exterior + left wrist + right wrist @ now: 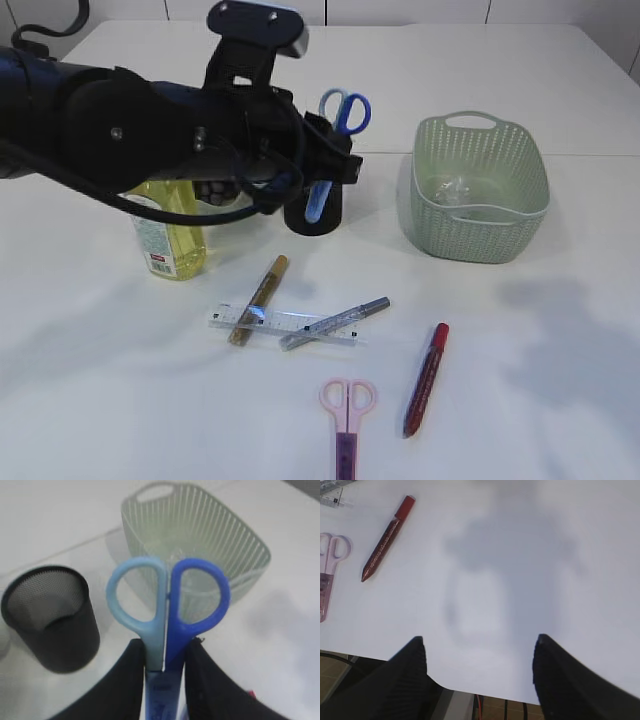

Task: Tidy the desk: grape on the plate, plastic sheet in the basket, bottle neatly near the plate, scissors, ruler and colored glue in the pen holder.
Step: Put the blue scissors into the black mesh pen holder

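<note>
My left gripper (330, 160) (165, 647) is shut on the blue scissors (345, 108) (167, 605), handles upward, beside the black mesh pen holder (313, 218) (52, 617). The scissors' pale lower end overlaps the holder's rim; it is not inside. On the table lie the clear ruler (285, 325), gold (258, 298), silver (335, 322) and red (425, 378) (385, 540) glue pens, and pink scissors (347, 415) (330, 565). The yellow bottle (170, 240) stands left. The plastic sheet (450, 190) is in the green basket (480, 225) (200, 540). Plate and grape are mostly hidden. My right gripper (480, 645) is open over bare table.
The left arm (120, 130) stretches across the back left and covers most of what lies behind it. The right wrist view shows the table's near edge (470, 692) close under the fingers. The ruler's end (332, 497) shows at that view's top left.
</note>
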